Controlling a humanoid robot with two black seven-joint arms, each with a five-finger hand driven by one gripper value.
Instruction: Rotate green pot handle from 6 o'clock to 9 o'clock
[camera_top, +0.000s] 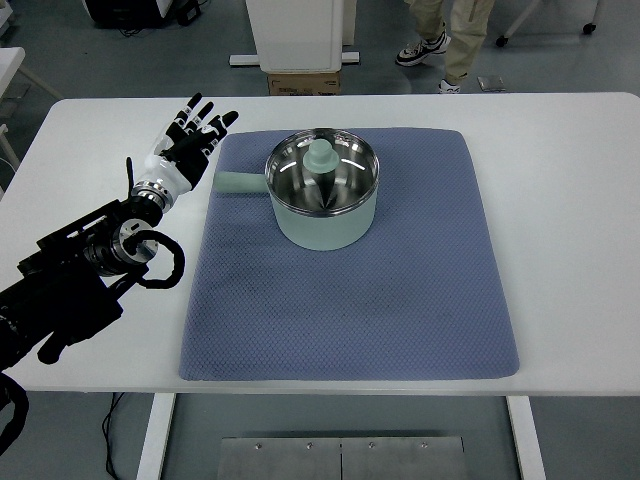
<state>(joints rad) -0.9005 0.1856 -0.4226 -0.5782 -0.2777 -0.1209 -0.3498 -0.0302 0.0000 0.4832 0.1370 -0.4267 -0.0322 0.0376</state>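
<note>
One hand is in view, the left hand (190, 140), reaching in from the left edge over the bare white table (560, 150), its fingers (205, 120) spread and holding nothing. It sits just beside the upper left corner of the blue mat (350, 300), near the handle (238, 183) but not touching it. The green pot (325, 200) stands upright on the upper middle of the mat, and its stubby handle points toward the picture's left, which reads as the 9 o'clock position. Judged from that, the turn looks finished or nearly so, and the step in hand seems to be letting go and clearing away. To do that well, the hand should lift or draw back to the left with the fingers kept open, so that no fingertip catches the handle end and nudges the pot off its heading; a small check that the handle lies level with the mat's left edge would settle the angle. Inside, the pot shows a shiny steel bowl under a clear glass lid, which lies right side up with its pale green knob on top; no food or liquid is visible. A person's legs (455, 35) show beyond the table.
</note>
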